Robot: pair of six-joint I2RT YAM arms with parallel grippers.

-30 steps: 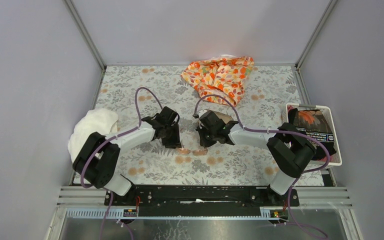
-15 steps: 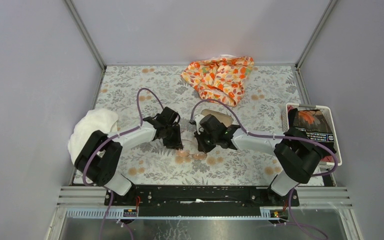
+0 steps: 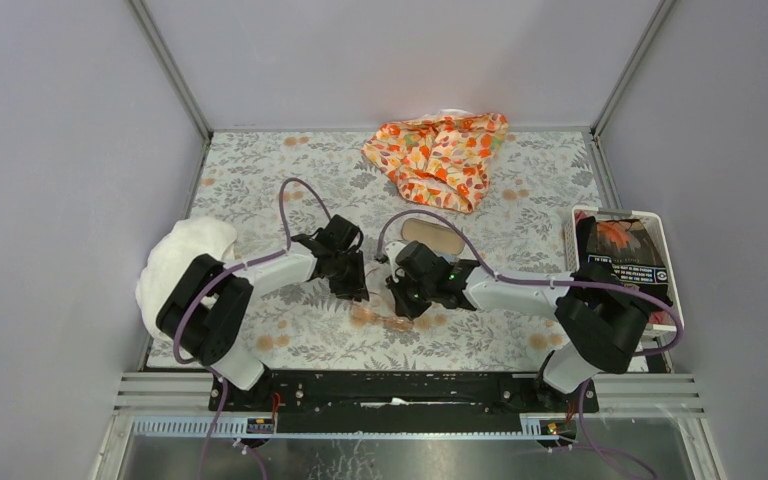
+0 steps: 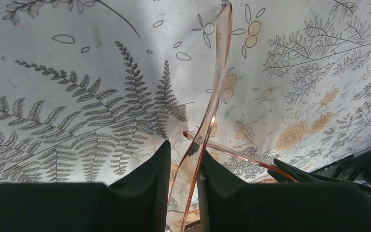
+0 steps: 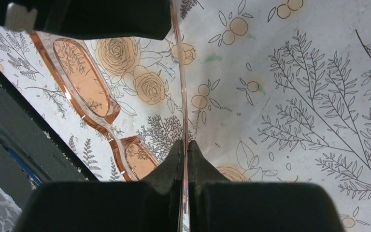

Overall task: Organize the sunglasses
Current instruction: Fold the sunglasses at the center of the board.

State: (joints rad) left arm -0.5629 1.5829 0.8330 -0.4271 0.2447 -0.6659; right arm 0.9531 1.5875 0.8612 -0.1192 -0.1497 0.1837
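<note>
The sunglasses (image 3: 392, 320), thin orange-pink frame with pale lenses, lie low over the floral table mat (image 3: 290, 170) between both grippers. My left gripper (image 3: 357, 290) is closed partway on the frame's end; in the left wrist view one slim arm (image 4: 221, 67) runs up from between the jaws (image 4: 183, 150). My right gripper (image 3: 401, 300) is shut on the other slim arm, pinched thin between its fingertips (image 5: 184, 144). The two lenses (image 5: 84, 79) show to the left in the right wrist view. The arms cross near the left fingers.
A brown oblong case (image 3: 432, 236) lies just behind the right gripper. An orange floral cloth (image 3: 440, 155) is bunched at the back. A white towel (image 3: 185, 255) sits at the left edge. A white tray (image 3: 620, 210) with dark packets stands at the right.
The right gripper has moved toward the near edge with the sunglasses arm, uncovering the brown case. The left gripper has hardly moved.
</note>
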